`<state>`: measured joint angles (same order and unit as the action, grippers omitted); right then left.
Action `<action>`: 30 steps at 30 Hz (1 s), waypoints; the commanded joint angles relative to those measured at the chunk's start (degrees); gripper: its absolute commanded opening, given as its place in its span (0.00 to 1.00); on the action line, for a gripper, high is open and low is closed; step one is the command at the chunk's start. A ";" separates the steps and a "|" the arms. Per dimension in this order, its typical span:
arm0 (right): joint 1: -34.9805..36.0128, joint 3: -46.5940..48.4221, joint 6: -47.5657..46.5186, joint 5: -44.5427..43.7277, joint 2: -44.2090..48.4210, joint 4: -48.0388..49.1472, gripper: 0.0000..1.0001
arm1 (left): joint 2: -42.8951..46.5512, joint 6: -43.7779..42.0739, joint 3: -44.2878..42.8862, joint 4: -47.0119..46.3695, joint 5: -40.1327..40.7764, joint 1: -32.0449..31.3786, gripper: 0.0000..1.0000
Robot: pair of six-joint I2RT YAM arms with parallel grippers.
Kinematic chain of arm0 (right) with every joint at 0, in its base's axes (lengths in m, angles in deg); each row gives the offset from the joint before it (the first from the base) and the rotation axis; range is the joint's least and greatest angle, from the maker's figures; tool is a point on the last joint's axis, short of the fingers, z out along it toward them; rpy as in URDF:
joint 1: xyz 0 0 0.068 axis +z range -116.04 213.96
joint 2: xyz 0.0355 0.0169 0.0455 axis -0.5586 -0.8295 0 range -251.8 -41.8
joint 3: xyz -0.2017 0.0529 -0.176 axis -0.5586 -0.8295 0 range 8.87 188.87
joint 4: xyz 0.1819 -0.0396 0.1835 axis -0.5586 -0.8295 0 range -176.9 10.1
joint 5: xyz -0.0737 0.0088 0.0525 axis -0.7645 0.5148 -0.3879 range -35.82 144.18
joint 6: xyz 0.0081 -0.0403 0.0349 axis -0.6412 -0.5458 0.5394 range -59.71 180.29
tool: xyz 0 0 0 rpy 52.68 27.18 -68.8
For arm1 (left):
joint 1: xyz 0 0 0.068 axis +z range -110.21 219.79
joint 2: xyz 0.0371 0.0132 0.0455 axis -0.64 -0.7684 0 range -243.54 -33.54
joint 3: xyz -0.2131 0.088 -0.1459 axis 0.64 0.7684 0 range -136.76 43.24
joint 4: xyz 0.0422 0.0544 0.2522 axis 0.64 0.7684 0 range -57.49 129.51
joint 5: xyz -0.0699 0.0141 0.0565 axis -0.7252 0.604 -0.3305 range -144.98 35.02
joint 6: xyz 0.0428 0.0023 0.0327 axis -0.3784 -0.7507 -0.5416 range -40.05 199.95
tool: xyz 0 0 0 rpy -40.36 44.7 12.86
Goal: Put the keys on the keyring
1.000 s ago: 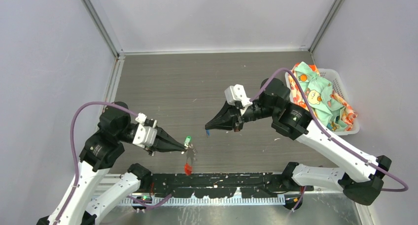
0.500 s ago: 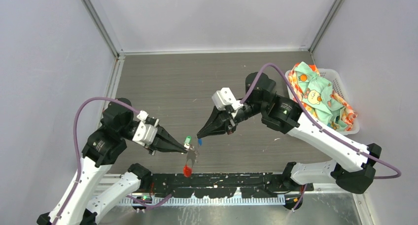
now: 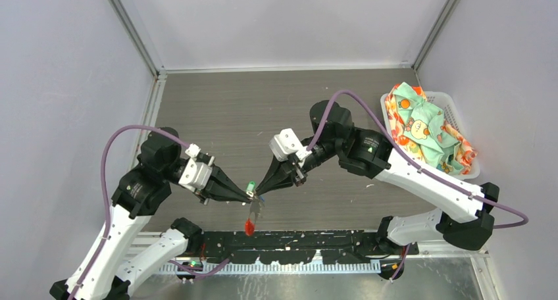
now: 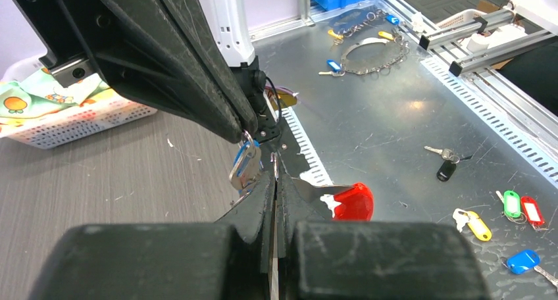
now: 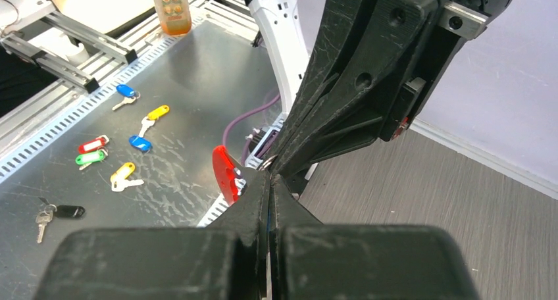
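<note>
Left gripper — fingers clamped on keyring, which hangs below the tips. Right gripper — clamped on blue key, touching the left tips. Risk: an off-line push could slip the key or twist the keyring loose.

Left gripper: fingers black. Right gripper: fingers black likewise.

Green-headed key, at the left fingertips: head bright green.

Blue-headed key, between the right fingertips: head blue, blade silver.

Keyring, below the left fingertips: oval tag red, links silvery-grey.

Table, beyond both sets of fingertips: dark grey with fine wood-grain streaks.

Basket, behind the right fingers: white lattice. Cloth in it: teal and orange, cartoon print.
</note>
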<state>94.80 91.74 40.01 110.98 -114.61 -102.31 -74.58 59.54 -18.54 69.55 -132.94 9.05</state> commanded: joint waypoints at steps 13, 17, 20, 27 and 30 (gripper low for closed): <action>0.88 3.53 -0.13 -0.88 -1.93 1.82 0.01 | -0.10 -3.57 -2.86 2.00 -0.48 -0.20 0.00; 1.02 3.31 -0.12 -0.10 -2.05 1.97 0.01 | -0.14 -4.35 -3.00 2.39 -0.08 -0.19 0.00; 1.14 3.01 0.01 0.20 -2.13 2.50 0.01 | -0.18 -4.86 -3.00 3.12 0.12 -0.20 0.00; 1.40 2.43 1.08 0.74 -2.39 4.33 0.01 | -0.45 -6.95 -3.48 5.47 0.84 -0.20 0.00; 1.55 2.26 1.13 0.86 -2.42 4.35 0.01 | -0.54 -7.00 -3.65 5.66 1.11 -0.20 0.00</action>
<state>95.87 92.85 40.30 110.50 -116.84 -100.87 -74.88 53.86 -19.61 74.60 -131.93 9.05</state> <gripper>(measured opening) 0.020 0.010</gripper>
